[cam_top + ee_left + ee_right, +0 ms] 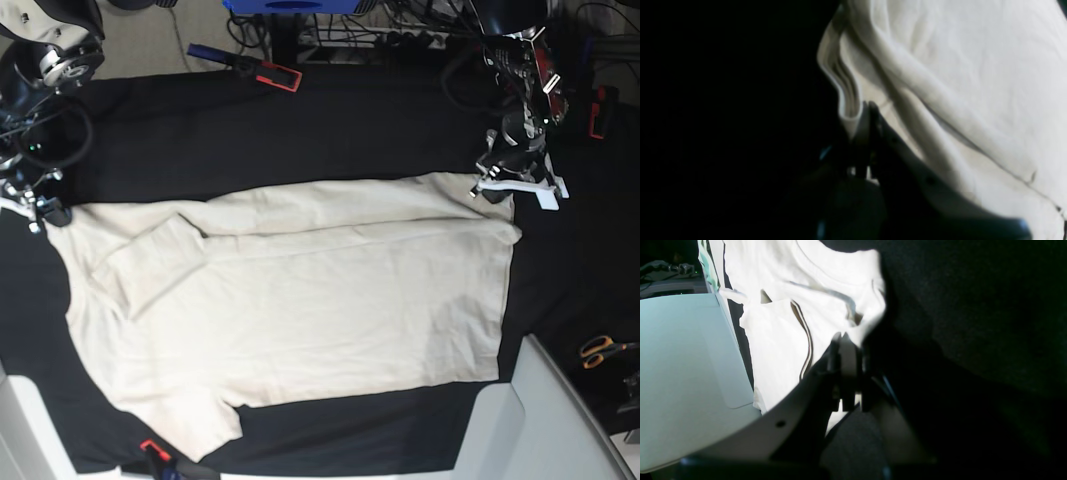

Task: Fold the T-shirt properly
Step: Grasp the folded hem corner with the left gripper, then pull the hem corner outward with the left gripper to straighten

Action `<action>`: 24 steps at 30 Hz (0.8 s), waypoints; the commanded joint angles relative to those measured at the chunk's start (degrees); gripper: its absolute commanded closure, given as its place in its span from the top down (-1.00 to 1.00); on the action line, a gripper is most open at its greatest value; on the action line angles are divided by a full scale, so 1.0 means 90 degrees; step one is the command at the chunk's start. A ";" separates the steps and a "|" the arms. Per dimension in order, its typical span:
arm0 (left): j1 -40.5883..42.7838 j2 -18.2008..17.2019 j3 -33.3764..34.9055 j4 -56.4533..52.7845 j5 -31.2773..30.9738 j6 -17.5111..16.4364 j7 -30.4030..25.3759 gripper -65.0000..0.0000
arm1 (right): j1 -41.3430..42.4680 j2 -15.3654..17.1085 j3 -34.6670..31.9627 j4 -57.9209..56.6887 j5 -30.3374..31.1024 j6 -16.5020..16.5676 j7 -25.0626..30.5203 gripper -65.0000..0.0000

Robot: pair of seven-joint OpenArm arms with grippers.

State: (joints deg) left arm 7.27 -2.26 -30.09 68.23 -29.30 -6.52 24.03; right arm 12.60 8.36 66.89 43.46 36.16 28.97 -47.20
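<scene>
Right now the T-shirt lies spread across the black table cloth, one side partly folded over. Each gripper pinches an edge: left gripper apparently at the hem corner, right gripper near the collar.

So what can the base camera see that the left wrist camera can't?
Only the base view shows the whole cream cotton T-shirt spread on the black table cloth, plus orange-handled scissors and the right pincer. Only the left wrist view shows the shirt's hem layers close up, pinched in the shut left pincer. Both show the shirt and the left pincer at its edge.
</scene>
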 commanded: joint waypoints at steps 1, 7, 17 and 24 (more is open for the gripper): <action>0.0008 -0.0027 0.0046 -0.0094 0.0086 0.0056 0.0246 -1.00 | 0.0080 0.0121 -0.0014 0.0069 0.0148 0.0068 0.0023 -1.00; 0.0008 -0.0242 0.0173 -0.0162 0.0105 0.0056 0.0431 -1.00 | 0.0060 0.0121 -0.0014 0.0138 0.0148 0.0068 0.0023 -1.00; 0.0370 -0.0496 0.0437 0.0873 0.0105 0.0056 0.1554 -1.00 | -0.0243 0.0190 -0.0014 0.0910 0.0138 0.0058 -0.0191 -1.00; 0.0653 -0.0623 0.0437 0.1352 0.0105 0.0056 0.1838 -1.00 | -0.0448 0.0170 0.0016 0.1388 0.0177 0.0058 -0.0621 -1.00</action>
State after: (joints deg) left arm 13.28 -6.72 -25.87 79.40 -28.36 -6.07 41.12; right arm 8.34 8.67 66.81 55.02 36.93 29.02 -53.17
